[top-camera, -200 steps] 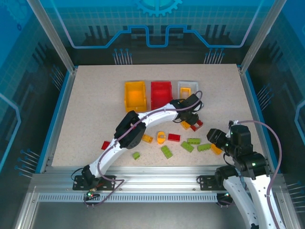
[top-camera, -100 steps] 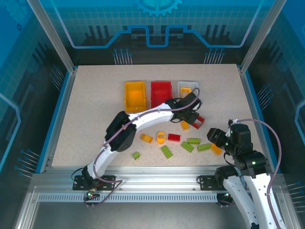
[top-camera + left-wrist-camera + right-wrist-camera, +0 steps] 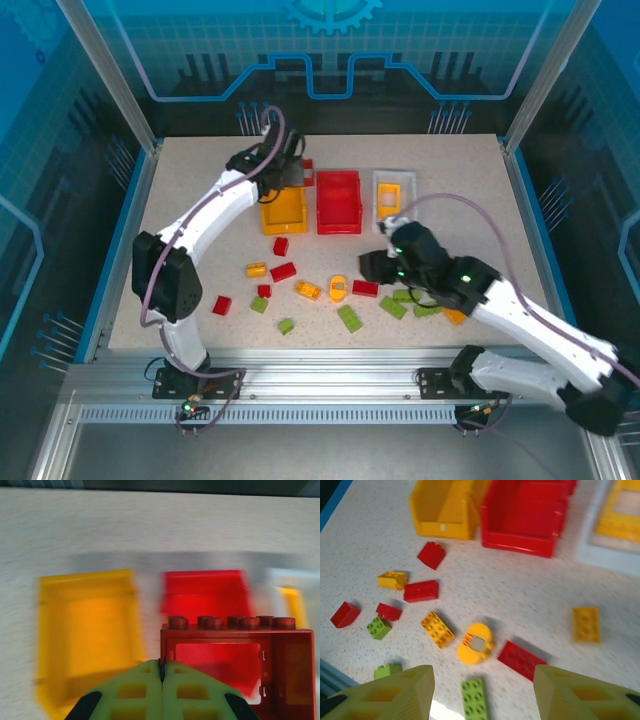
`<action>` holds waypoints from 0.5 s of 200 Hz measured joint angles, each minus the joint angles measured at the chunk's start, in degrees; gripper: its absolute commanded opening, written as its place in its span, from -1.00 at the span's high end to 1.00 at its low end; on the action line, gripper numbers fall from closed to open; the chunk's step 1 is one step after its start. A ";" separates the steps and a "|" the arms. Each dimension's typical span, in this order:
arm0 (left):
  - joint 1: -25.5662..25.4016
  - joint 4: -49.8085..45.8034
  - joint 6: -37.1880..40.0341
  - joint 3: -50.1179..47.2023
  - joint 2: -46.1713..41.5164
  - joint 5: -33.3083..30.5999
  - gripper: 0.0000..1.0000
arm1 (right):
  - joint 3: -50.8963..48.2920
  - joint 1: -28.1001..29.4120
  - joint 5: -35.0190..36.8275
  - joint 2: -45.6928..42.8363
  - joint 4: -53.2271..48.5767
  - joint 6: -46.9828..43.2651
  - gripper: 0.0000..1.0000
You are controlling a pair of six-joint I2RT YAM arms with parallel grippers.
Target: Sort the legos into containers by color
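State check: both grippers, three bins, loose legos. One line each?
Left gripper: shut on red frame brick, held in the air.
Right gripper: open, empty.
Yellow bin: upright, looks empty.
Red bin: upright, looks empty.
White bin: upright, yellow brick inside.
Loose legos: scattered on table, unsorted.

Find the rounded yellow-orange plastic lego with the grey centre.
Top view: the rounded lego lies in front of the red plastic bin, between a yellow brick at left and a red brick at right.
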 measured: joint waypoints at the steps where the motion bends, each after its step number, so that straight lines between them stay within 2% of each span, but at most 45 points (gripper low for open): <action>1: 0.17 -0.04 0.00 0.00 0.11 -0.11 1.00 | 0.15 0.15 0.09 0.35 0.20 0.02 -0.12; 24: 3.39 -1.99 0.00 1.62 4.44 -1.97 1.00 | 3.02 1.70 1.75 8.22 4.79 1.38 -0.15; 57: 3.91 -3.58 0.00 6.84 13.25 -3.56 1.00 | 5.90 1.70 2.73 14.78 8.66 2.89 -0.17; 100: 3.87 -4.94 -0.02 9.35 18.88 -5.81 1.00 | 8.02 1.66 3.02 17.86 11.06 3.93 -0.19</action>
